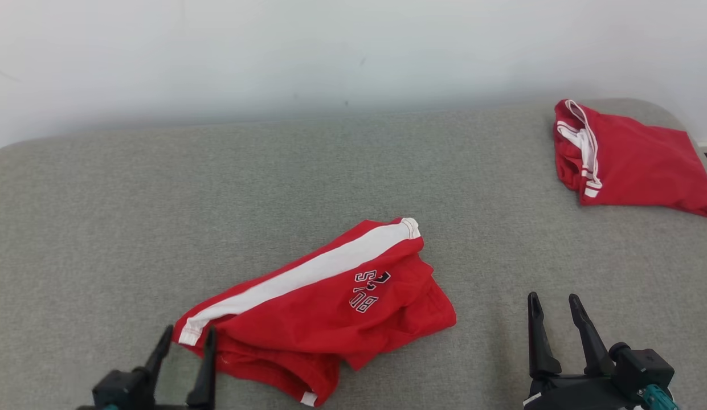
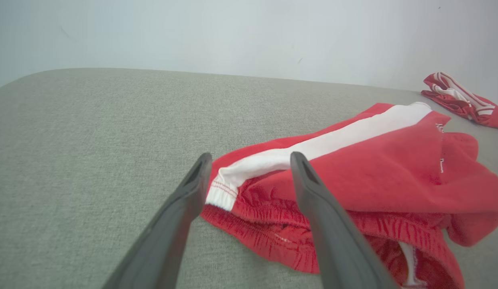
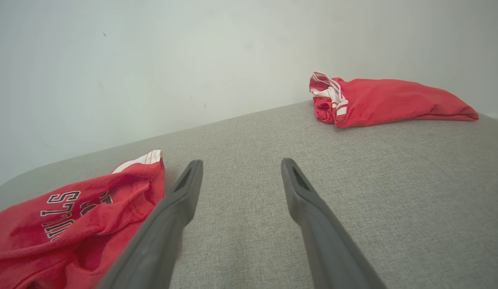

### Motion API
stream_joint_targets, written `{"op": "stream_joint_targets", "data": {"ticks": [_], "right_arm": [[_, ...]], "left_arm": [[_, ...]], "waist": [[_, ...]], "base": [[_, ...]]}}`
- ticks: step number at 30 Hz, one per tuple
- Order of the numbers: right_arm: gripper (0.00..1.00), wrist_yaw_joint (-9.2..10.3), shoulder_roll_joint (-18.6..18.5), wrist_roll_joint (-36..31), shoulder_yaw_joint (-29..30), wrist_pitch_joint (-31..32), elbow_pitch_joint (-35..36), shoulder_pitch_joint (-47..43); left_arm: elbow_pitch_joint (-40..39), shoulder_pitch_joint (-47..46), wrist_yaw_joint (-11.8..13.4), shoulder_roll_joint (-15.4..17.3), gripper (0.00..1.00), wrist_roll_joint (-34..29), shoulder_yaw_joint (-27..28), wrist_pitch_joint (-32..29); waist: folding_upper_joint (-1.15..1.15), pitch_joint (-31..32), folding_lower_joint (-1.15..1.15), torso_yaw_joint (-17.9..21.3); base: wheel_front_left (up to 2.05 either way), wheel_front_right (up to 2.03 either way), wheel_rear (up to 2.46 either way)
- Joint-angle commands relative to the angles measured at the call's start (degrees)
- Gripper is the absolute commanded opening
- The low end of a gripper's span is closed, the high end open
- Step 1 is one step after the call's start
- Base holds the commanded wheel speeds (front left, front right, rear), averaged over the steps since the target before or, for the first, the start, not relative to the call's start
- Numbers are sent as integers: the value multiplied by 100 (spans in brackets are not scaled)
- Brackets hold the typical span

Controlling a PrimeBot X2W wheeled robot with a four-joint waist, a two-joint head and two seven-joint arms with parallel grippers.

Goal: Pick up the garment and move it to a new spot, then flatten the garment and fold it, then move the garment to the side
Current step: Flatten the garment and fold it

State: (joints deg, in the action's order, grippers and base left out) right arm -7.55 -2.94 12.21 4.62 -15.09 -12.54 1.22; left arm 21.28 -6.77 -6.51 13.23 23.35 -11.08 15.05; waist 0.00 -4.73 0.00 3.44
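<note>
Pale wall [image 1: 330,45] backs a grey, fabric-covered bench [image 1: 159,199] that carries two red garments. The red shorts [image 1: 330,302] lie rumpled on the near middle of the bench. Their long axis runs diagonally from near left to far right, marked by the white side stripe [image 1: 307,270]. The gathered waistband [image 2: 265,216] forms the near-left end, and the leg hem points away to the right. Black lettering [image 1: 369,290] shows upside down on the upper layer.

The left tool [image 1: 189,329] stands with its jaws wide and grips nothing. In the left wrist view the striped corner of the waistband lies between its two fingers, and contact cannot be confirmed. The right tool [image 1: 554,297] also stands wide and empty over bare fabric, well apart from the shorts, which lie to its left.

A second red garment [image 1: 638,165], folded, rests at the far right corner.

Judgement: the shorts are not yet flattened. The left arm is much the nearer, already at the waistband corner. The right arm would have to reach leftward across the diagonal to take an opposite edge.
</note>
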Motion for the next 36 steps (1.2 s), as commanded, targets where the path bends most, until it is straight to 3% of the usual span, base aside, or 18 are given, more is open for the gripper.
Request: {"op": "stream_joint_targets", "data": {"ticks": [1,9,23,36], "right_arm": [[100,16,16,47,-11,-6,-3,-53],[100,16,16,24,8,-6,-3,-92],[100,16,16,-20,12,-6,-32,-109],[100,16,16,-44,18,-6,-108,-151]], "left_arm": [[-49,162,-11,-84,100,-74,5,16],[-507,438,-35,-370,100,-284,197,16],[-1654,936,48,-828,100,-1057,1467,16],[-1671,1147,-37,-1001,100,-1217,1855,16]], "waist": [[0,59,0,-87],[0,138,0,-281],[0,201,0,-415],[0,278,0,-464]], "base": [[0,0,0],[0,0,0],[0,0,0],[0,0,0]]}}
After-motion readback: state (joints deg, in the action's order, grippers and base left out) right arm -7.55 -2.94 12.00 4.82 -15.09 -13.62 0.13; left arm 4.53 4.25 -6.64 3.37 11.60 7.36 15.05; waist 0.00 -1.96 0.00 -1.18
